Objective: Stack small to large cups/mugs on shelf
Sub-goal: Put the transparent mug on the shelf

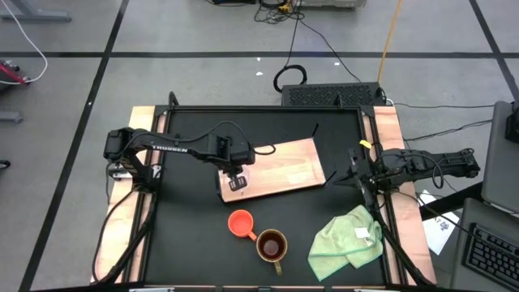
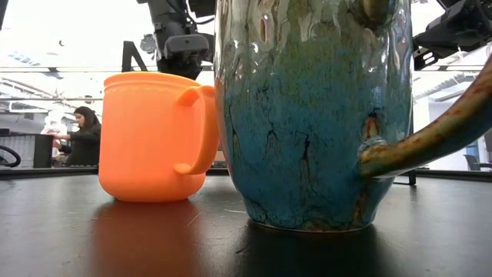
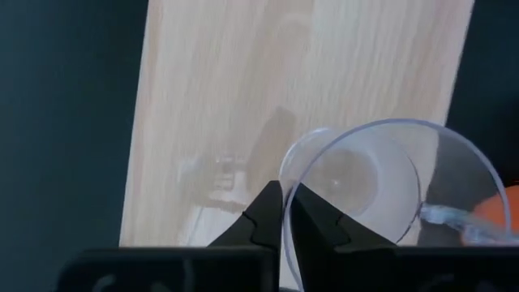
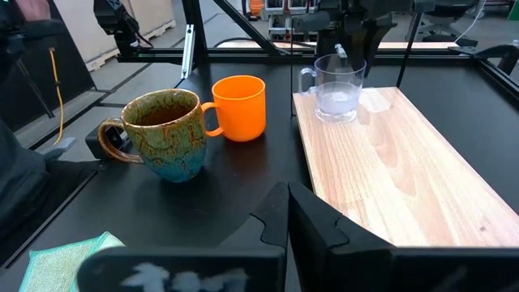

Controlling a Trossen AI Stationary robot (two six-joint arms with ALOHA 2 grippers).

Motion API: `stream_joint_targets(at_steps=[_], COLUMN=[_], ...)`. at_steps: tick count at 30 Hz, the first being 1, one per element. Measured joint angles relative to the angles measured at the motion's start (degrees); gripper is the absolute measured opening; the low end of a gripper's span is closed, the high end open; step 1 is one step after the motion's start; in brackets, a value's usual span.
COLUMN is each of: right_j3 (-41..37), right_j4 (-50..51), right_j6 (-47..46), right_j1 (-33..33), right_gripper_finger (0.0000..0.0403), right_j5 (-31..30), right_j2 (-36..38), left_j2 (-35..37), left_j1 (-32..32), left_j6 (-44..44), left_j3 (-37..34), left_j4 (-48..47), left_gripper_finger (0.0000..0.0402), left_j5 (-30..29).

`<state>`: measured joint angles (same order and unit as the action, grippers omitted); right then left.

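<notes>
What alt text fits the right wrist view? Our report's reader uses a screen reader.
The left gripper pinches the rim of a clear glass cup on a wooden board; an orange cup and a glazed mug stand beside the board.

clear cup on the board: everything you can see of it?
The clear glass cup is small, see-through, with a side handle and a round open mouth. It stands upright on the wooden board, at the end nearest the orange cup, apart from it. It looks empty. The left gripper pinches its rim from above, one finger inside and one outside.
</notes>
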<state>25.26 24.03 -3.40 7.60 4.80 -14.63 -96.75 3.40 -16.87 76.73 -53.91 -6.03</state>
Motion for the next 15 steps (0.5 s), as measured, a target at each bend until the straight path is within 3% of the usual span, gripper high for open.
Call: stream_joint_targets(at_steps=[15], right_j3=[0.0], right_j4=[0.1], right_j6=[-0.2], right_j1=[0.0], right_gripper_finger=[0.0000], right_j5=[0.0], right_j2=[0.0], left_j2=[0.2], left_j1=[2.5], left_j6=[1.4], left_j3=[-5.2], left_j4=[5.3], left_gripper_finger=[0.0027], left_j5=[3.7])
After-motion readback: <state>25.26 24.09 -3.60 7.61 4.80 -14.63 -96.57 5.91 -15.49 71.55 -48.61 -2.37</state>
